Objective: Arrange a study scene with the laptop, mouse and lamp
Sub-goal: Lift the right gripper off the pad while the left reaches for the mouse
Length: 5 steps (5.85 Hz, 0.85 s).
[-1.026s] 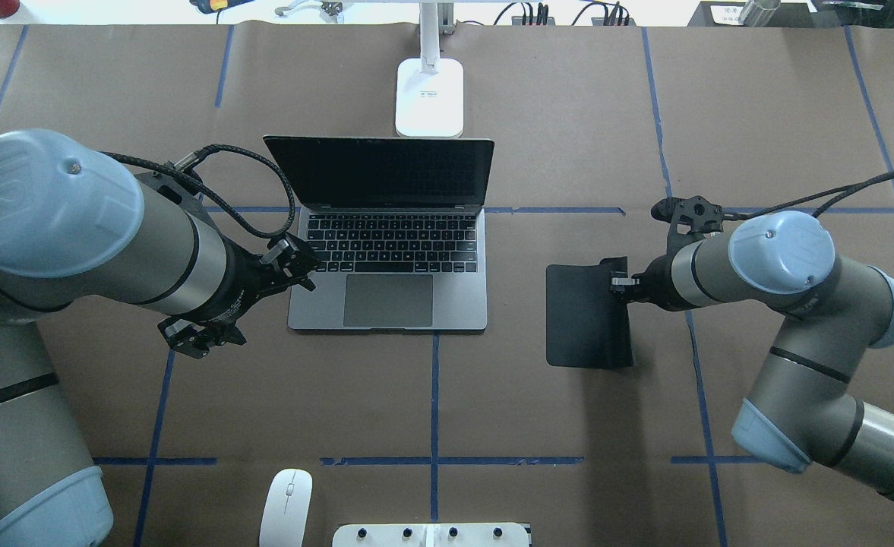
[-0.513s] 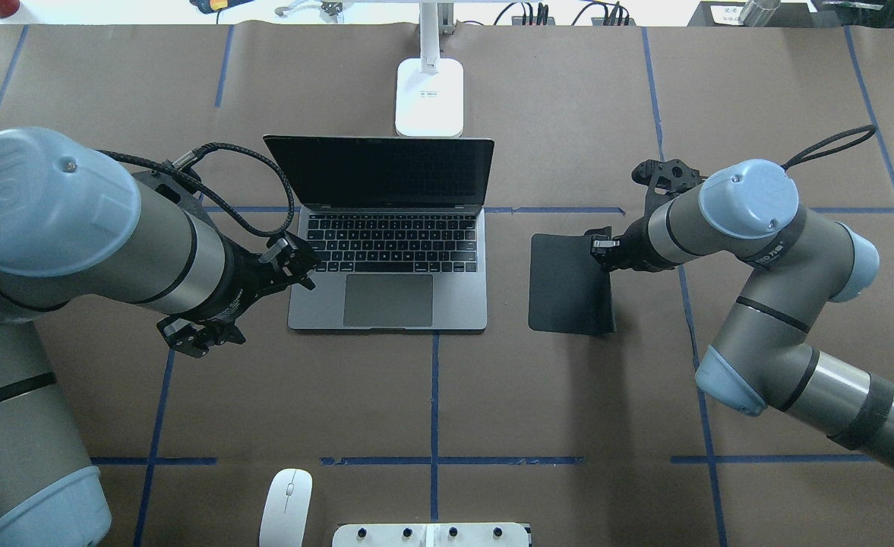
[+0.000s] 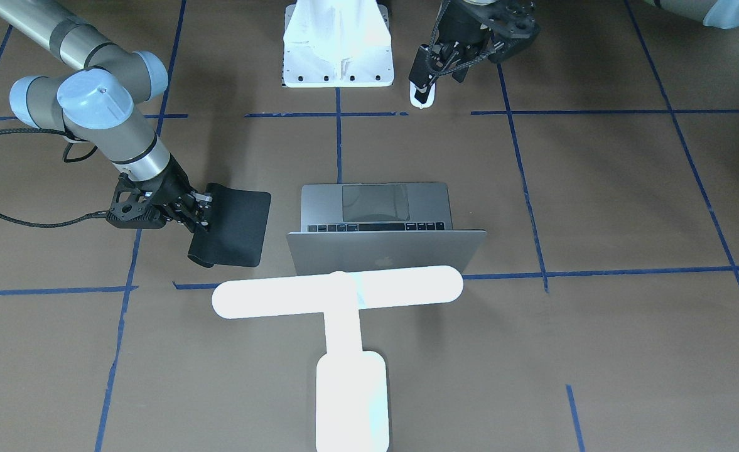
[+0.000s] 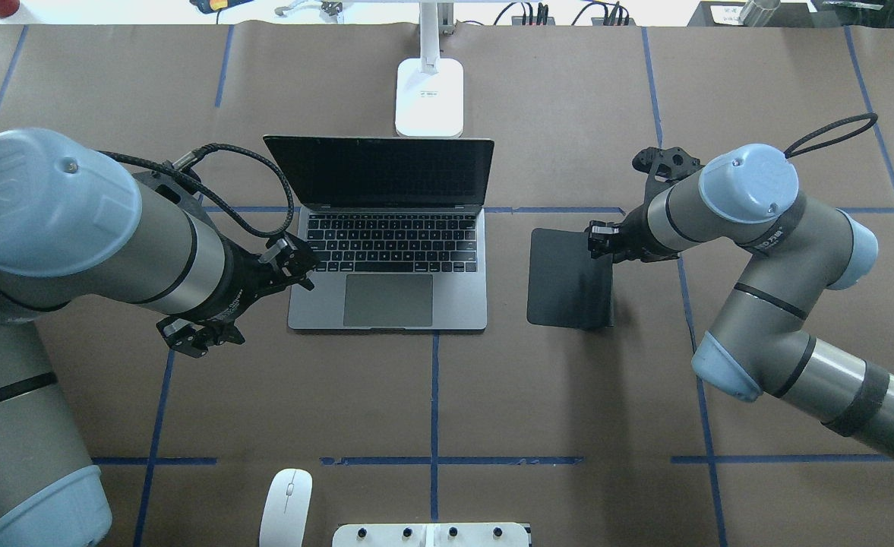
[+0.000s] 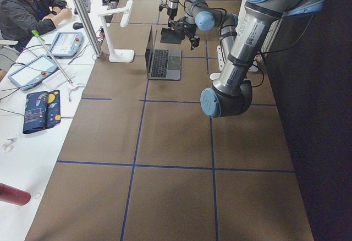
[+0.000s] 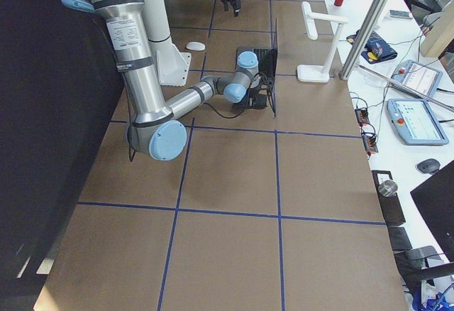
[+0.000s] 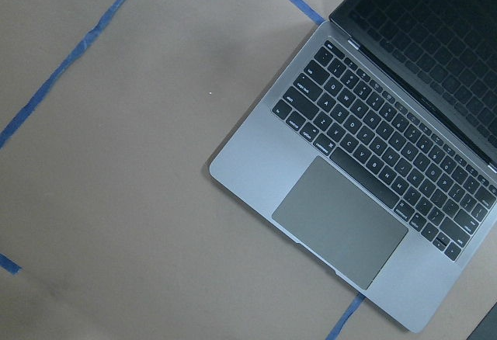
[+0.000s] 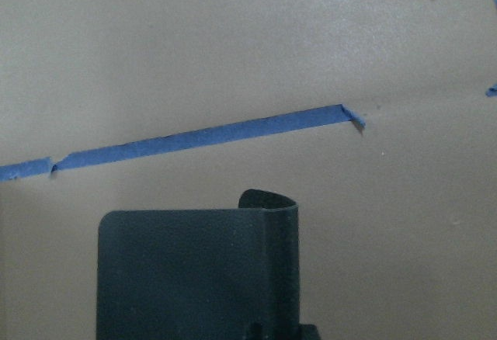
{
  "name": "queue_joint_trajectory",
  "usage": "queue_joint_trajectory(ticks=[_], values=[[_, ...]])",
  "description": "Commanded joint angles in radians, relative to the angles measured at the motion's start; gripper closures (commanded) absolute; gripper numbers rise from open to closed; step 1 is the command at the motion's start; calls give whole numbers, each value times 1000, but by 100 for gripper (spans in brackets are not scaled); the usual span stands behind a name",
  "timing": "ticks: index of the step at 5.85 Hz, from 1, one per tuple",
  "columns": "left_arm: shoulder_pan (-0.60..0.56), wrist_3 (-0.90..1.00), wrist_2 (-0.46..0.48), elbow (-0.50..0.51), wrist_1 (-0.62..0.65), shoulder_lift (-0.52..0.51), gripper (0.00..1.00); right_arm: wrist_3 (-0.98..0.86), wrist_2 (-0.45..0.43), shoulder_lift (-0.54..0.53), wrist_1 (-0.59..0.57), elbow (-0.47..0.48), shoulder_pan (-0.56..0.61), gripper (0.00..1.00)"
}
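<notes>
- One edge of the black mat, just right of the laptop, was being let go by the right fingers and curled up off the worktop. A careless release could leave it folded or skewed.
- Dragging it further left risked butting the laptop's side.
- The left fingers, left of the laptop, were parted.
- The mouse lay well in front of the laptop and the lamp just behind it. Room to move lay right of the mat.
</notes>
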Motion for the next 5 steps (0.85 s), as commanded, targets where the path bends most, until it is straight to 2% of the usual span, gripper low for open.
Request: queue_joint_trajectory(ticks=[1,3,4,5], values=[[58,94,3,-1,4,20,0,0,94,3,-1,5,67,0],[193,182,14,-4,-27,120,0,-9,258,8,-59,37,208,0],[275,185,32,4,-124,170,0,-9,338,9,-117,77,268,0],[399,179,155,7,-201,242,0,-11,346,30,-223,127,287,0]])
